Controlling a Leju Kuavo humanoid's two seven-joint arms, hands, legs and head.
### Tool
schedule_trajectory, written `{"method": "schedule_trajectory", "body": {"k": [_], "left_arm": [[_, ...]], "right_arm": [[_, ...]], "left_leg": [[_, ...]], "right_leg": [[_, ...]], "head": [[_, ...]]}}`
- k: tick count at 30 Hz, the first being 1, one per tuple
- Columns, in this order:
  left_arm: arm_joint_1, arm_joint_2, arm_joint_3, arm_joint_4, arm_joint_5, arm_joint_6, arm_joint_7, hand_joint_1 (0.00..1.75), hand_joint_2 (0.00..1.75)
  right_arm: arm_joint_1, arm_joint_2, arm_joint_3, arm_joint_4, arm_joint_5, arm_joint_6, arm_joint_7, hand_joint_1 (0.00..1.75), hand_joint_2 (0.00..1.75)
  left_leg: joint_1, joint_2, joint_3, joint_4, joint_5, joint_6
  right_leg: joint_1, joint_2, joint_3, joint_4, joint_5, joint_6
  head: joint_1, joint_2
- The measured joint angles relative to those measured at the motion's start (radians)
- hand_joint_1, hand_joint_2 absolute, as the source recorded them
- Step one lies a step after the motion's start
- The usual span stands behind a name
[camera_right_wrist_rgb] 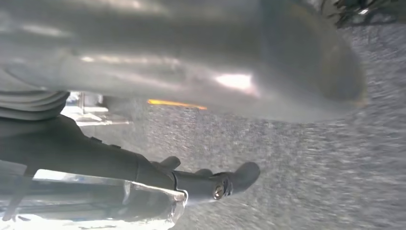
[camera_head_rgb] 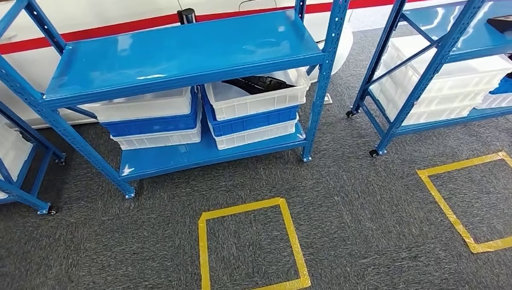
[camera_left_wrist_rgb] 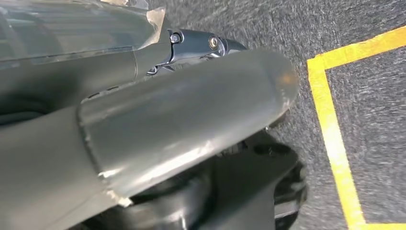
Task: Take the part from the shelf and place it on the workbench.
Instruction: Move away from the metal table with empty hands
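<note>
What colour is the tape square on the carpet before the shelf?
Yellow tape square, clearest in the head view.

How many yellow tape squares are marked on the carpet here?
2 in the head view. One yellow tape square lies on the carpet in front of the middle blue shelf; the other lies to the right, cut by the picture's edge. More may lie outside.

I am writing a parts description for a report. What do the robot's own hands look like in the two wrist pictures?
The left robot hand shows a thick, smooth grey thumb with a rounded tip and scuffed edges, a darker finger with a small metal screw, and a clear plastic cover. The right robot hand looks the same: a big blurred grey thumb, dark fingers with a brass-coloured screw, a clear cover and a grey ribbed part.
</note>
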Motion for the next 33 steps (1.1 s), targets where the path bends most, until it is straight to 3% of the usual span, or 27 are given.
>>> {"method": "schedule_trajectory", "body": {"k": [2,3,4,6,8,10,13,14,16,18,19,20,21,22,23,24,25,26,28,30,31,33], "left_arm": [[-0.003,-0.001,0.0,0.0,-0.003,-0.007,-0.011,0.0,0.0],[-0.003,-0.001,0.0,0.0,-0.004,-0.01,-0.016,0.0,0.0],[-0.002,-0.001,0.0,0.0,-0.005,-0.013,-0.019,0.0,0.0],[-0.001,0.0,0.0,0.0,-0.005,-0.018,-0.025,0.0,0.0],[-0.004,0.003,0.0,-0.001,-0.005,-0.022,-0.032,0.0,0.0],[-0.009,0.005,0.0,-0.002,-0.005,-0.025,-0.037,0.0,0.0],[-0.005,0.002,0.0,-0.002,-0.005,-0.031,-0.038,0.0,0.0],[-0.004,0.001,0.0,-0.002,-0.005,-0.033,-0.039,0.0,0.0],[-0.006,-0.002,0.001,-0.002,-0.005,-0.034,-0.039,0.0,0.0],[-0.004,-0.005,0.001,-0.002,-0.005,-0.035,-0.039,0.0,0.0],[-0.001,-0.006,0.001,-0.002,-0.005,-0.035,-0.038,0.0,0.0],[0.003,-0.008,0.001,-0.002,-0.005,-0.035,-0.038,0.0,0.0],[0.005,-0.009,0.001,-0.002,-0.005,-0.035,-0.038,0.0,0.0],[0.007,-0.008,0.001,-0.002,-0.005,-0.035,-0.038,0.0,0.0],[0.008,-0.008,0.001,-0.001,-0.005,-0.035,-0.038,0.0,0.0],[0.008,-0.007,0.001,-0.001,-0.005,-0.035,-0.038,0.0,0.0],[0.006,-0.006,0.001,-0.001,-0.004,-0.036,-0.038,0.0,0.0],[0.004,-0.006,0.001,-0.001,-0.004,-0.036,-0.038,0.0,0.0],[-0.002,-0.006,0.001,-0.002,-0.004,-0.037,-0.038,0.0,0.0],[-0.005,-0.006,0.001,-0.002,-0.004,-0.038,-0.038,0.0,0.0],[-0.004,-0.006,0.001,-0.002,-0.004,-0.039,-0.038,0.0,0.0],[-0.001,-0.007,0.001,-0.002,-0.004,-0.039,-0.037,0.0,0.0]], "right_arm": [[0.004,0.0,-0.002,0.0,-0.006,-0.001,-0.01,0.0,0.0],[0.005,0.0,-0.004,0.0,-0.008,-0.001,-0.013,0.0,0.0],[0.005,0.0,-0.005,0.0,-0.01,-0.001,-0.015,0.0,0.0],[0.003,0.001,-0.007,0.0,-0.011,-0.001,-0.016,0.0,0.0],[0.002,0.006,-0.007,0.0,-0.011,-0.001,-0.016,0.0,0.0],[0.002,0.01,-0.009,0.0,-0.01,0.0,-0.016,0.0,0.0],[0.003,0.011,-0.01,0.0,-0.009,0.001,-0.016,0.0,0.0],[0.002,0.011,-0.011,0.0,-0.009,0.001,-0.016,0.0,0.0],[0.001,0.008,-0.012,0.0,-0.009,0.001,-0.017,0.0,0.0],[0.004,0.003,-0.013,0.0,-0.009,0.002,-0.017,0.0,0.0],[0.007,0.002,-0.013,0.0,-0.009,0.002,-0.017,0.0,0.0],[0.011,0.0,-0.013,0.0,-0.009,0.002,-0.016,0.0,0.0],[0.013,-0.001,-0.014,0.0,-0.009,0.002,-0.016,0.0,0.0],[0.018,0.0,-0.014,0.001,-0.009,0.002,-0.016,0.0,0.0],[0.019,0.0,-0.014,0.003,-0.009,0.002,-0.017,0.0,0.0],[0.018,0.001,-0.014,0.004,-0.009,0.003,-0.017,0.0,0.0],[0.017,0.002,-0.014,0.006,-0.009,0.004,-0.018,0.0,0.0],[0.013,0.001,-0.015,0.006,-0.009,0.004,-0.018,0.0,0.0],[0.013,0.001,-0.015,0.005,-0.007,0.005,-0.02,0.0,0.0],[0.014,0.001,-0.016,0.004,-0.006,0.005,-0.022,0.0,0.0],[0.013,0.001,-0.016,0.005,-0.005,0.005,-0.023,0.0,0.0],[0.015,0.001,-0.016,0.005,-0.005,0.005,-0.024,0.0,0.0]], "left_leg": [[0.002,0.035,-0.071,0.137,-0.057,-0.006],[0.003,0.039,-0.091,0.173,-0.063,-0.006],[0.003,0.041,-0.093,0.173,-0.049,-0.003],[-0.002,0.044,-0.037,0.06,0.021,0.015],[-0.015,0.064,0.03,-0.067,0.057,0.041],[-0.026,0.077,0.058,-0.121,0.047,0.051],[-0.023,0.058,0.1,-0.163,0.045,0.058],[-0.02,0.051,0.118,-0.17,0.044,0.064],[-0.018,0.042,0.139,-0.175,0.036,0.071],[-0.014,0.032,0.153,-0.174,0.023,0.068],[-0.011,0.026,0.163,-0.174,0.014,0.062],[-0.006,0.02,0.176,-0.173,0.004,0.054],[-0.001,0.016,0.19,-0.172,-0.008,0.045],[0.002,0.014,0.204,-0.17,-0.023,0.034],[0.002,0.013,0.213,-0.167,-0.037,0.024],[0.0,0.014,0.22,-0.166,-0.05,0.016],[-0.001,0.015,0.225,-0.164,-0.059,0.011],[0.0,0.016,0.223,-0.157,-0.06,0.008],[0.005,0.022,0.187,-0.085,-0.032,0.001],[0.008,0.033,0.093,0.053,-0.009,-0.011],[0.008,0.037,0.039,0.116,-0.024,-0.015],[0.008,0.04,-0.048,0.178,-0.098,-0.017]], "right_leg": [[0.006,-0.02,0.001,0.0,-0.004,-0.006],[0.008,-0.028,0.002,0.0,-0.006,-0.009],[0.01,-0.033,0.003,0.0,-0.008,-0.011],[0.014,-0.039,0.01,-0.001,-0.014,-0.013],[0.018,-0.045,0.016,-0.006,-0.025,-0.009],[0.016,-0.054,0.028,-0.009,-0.026,0.006],[0.013,-0.051,0.052,0.019,-0.018,0.032],[0.011,-0.04,0.044,0.046,-0.032,0.034],[0.008,-0.016,-0.014,0.146,-0.081,0.031],[0.003,-0.008,-0.09,0.235,-0.124,0.038],[-0.001,-0.008,-0.11,0.239,-0.131,0.047],[-0.005,-0.008,-0.114,0.209,-0.124,0.059],[-0.012,-0.008,-0.106,0.152,-0.097,0.073],[-0.018,-0.011,-0.097,0.095,-0.043,0.092],[-0.02,-0.014,-0.09,0.051,-0.001,0.098],[-0.021,-0.016,-0.085,0.026,0.034,0.093],[-0.02,-0.017,-0.083,0.021,0.05,0.079],[-0.018,-0.014,-0.077,0.021,0.039,0.055],[-0.021,-0.01,-0.059,0.017,0.026,0.029],[-0.02,-0.009,-0.032,0.007,0.007,0.012],[-0.019,-0.009,-0.015,0.001,-0.005,0.007],[-0.016,-0.006,0.026,-0.01,-0.03,0.004]], "head": [[-0.004,0.0],[-0.004,0.0],[-0.004,0.0],[-0.004,0.0],[-0.002,0.0],[-0.002,0.0],[-0.003,-0.001],[-0.001,-0.001],[0.005,-0.001],[0.008,-0.001],[0.009,-0.001],[0.009,-0.001],[0.01,-0.001],[0.014,-0.001],[0.019,-0.001],[0.019,-0.001],[0.019,-0.001],[0.015,-0.001],[0.008,0.0],[0.005,0.0],[0.003,0.0],[0.002,0.0]]}}
